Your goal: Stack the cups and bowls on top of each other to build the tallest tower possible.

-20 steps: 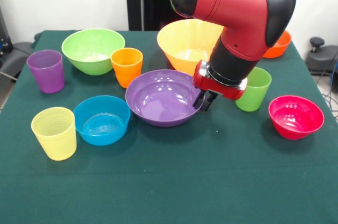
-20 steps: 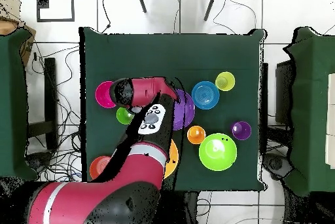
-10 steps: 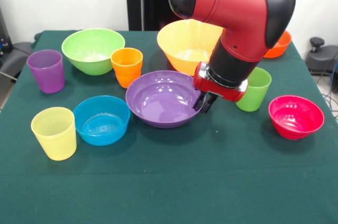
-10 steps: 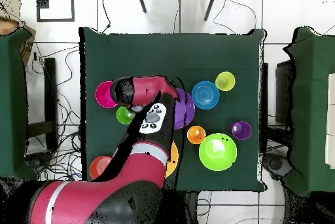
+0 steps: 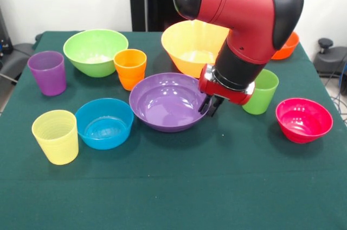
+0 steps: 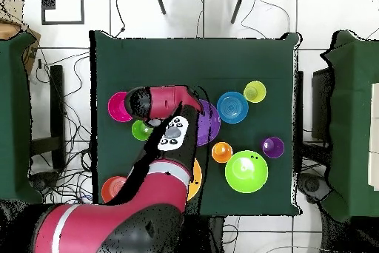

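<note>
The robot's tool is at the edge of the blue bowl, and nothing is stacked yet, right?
Not quite. In the front view the tool is at the rim of the purple bowl, not the blue bowl. Nothing is stacked yet.

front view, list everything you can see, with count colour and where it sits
table: one, dark green cloth, fills the view
large bowl: one, orange-yellow, back centre, partly behind the arm
purple bowl: one, centre, in front of the large bowl
green bowl: one, light green, back left
blue bowl: one, front left
pink-red bowl: one, right
orange-red bowl: one, back right, mostly hidden by the arm
purple cup: one, far left
orange cup: one, between the green bowl and the purple bowl
yellow cup: one, pale, front left beside the blue bowl
green cup: one, right of the gripper
arm: one, red and black, from above
gripper: one, at the purple bowl's right rim
</note>
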Motion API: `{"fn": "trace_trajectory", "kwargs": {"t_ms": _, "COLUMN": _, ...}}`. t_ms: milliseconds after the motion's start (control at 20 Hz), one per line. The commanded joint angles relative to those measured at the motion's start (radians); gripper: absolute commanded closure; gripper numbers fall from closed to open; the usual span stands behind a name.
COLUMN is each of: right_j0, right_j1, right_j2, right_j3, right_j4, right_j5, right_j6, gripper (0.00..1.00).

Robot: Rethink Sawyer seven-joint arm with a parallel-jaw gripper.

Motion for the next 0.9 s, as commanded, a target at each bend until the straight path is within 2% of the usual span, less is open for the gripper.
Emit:
{"fn": "trace_trajectory", "kwargs": {"t_ms": 50, "right_j0": -0.028, "right_j1": 0.018, "right_j2": 0.160, "right_j3": -0.040, "right_j4": 0.025, "right_j5": 0.039, "right_j6": 0.025, "gripper": 1.00}}
{"fn": "trace_trajectory", "kwargs": {"t_ms": 600, "right_j0": -0.052, "right_j1": 0.026, "right_j2": 0.170, "right_j3": -0.042, "right_j4": 0.009, "right_j5": 0.051, "right_j6": -0.014, "gripper": 1.00}}
{"fn": "trace_trajectory", "kwargs": {"t_ms": 800, "right_j0": -0.065, "right_j1": 0.055, "right_j2": 0.185, "right_j3": -0.051, "right_j4": 0.002, "right_j5": 0.023, "right_j6": -0.021, "gripper": 1.00}}
{"fn": "trace_trajectory", "kwargs": {"t_ms": 900, "right_j0": -0.066, "right_j1": 0.081, "right_j2": 0.186, "right_j3": -0.086, "right_j4": 0.003, "right_j5": 0.030, "right_j6": -0.011, "gripper": 1.00}}
